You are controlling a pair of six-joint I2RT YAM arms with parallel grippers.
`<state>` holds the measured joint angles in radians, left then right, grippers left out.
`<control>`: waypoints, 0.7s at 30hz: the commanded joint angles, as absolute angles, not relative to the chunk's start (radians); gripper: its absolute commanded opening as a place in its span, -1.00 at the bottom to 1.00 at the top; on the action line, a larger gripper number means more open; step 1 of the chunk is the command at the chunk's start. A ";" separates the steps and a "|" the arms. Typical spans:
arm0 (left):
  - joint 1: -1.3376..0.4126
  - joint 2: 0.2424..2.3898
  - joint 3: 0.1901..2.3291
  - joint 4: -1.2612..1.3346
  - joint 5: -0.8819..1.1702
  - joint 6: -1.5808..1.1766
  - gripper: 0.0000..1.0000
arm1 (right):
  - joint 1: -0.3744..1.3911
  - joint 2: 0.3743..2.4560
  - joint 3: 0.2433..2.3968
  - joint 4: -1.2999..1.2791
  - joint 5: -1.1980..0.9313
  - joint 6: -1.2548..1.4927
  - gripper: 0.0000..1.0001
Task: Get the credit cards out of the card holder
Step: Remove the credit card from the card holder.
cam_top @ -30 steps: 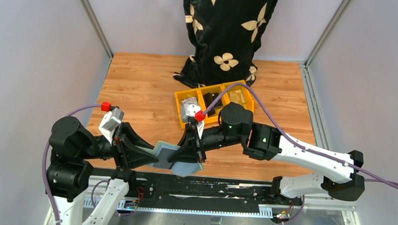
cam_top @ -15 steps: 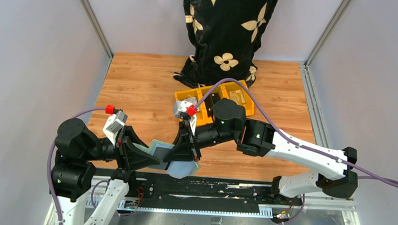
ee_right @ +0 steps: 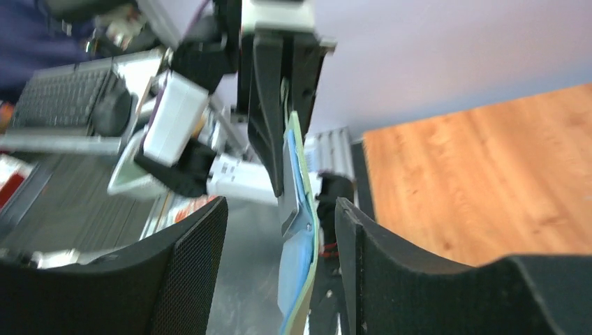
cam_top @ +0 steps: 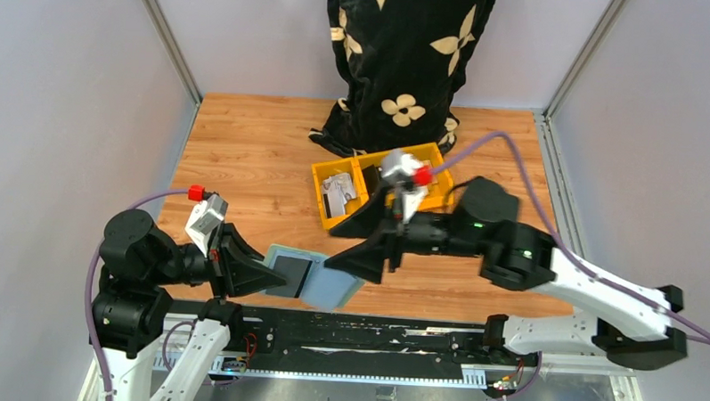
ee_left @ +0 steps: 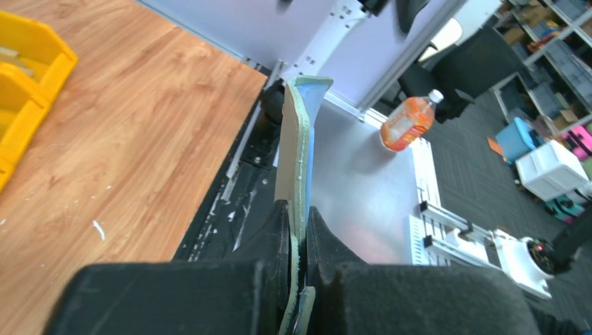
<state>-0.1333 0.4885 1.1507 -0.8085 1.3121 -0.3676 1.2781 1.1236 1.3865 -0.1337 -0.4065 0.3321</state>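
The teal card holder (cam_top: 335, 287) hangs above the table's near edge, with my left gripper (cam_top: 261, 274) shut on its left end. The left wrist view has the card holder (ee_left: 301, 132) edge-on, pinched between the fingers of the left gripper (ee_left: 299, 218). A dark flat rectangle (cam_top: 289, 274) lies on its inner face; I cannot tell whether it is one of the credit cards. My right gripper (cam_top: 332, 250) stands open just right of the holder. In the right wrist view the card holder (ee_right: 299, 230) passes between the spread fingers of the right gripper (ee_right: 280, 206), untouched.
Yellow bins (cam_top: 321, 174) sit mid-table behind the right arm, with pale flat pieces (cam_top: 338, 194) in the left compartment. A black flowered cloth (cam_top: 401, 68) hangs at the back. The black rail (cam_top: 347, 329) runs along the near edge under the holder.
My right gripper has let go of the holder, opened, and drawn back to the right. My left gripper has closed tight on the holder's left end.
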 commanded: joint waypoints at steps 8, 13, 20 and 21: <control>-0.135 0.500 1.132 -0.788 1.041 -0.362 -1.00 | 1.270 1.052 1.269 0.040 -0.328 0.510 0.23; -0.135 0.500 1.137 -0.786 1.016 -0.367 -1.00 | 1.272 1.123 1.220 0.092 -0.380 0.564 0.21; -0.135 0.502 1.134 -0.749 1.089 -0.413 -1.00 | 1.269 1.138 1.156 0.111 -0.345 0.568 0.16; -0.135 0.502 1.131 -0.739 1.106 -0.426 -1.00 | 1.267 1.136 1.150 0.107 -0.334 0.565 0.16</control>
<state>-0.1333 0.4938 1.1374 -0.8001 1.0473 -0.3820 1.2755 1.1728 1.1625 0.0551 -0.3470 0.5537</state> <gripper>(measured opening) 0.059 0.585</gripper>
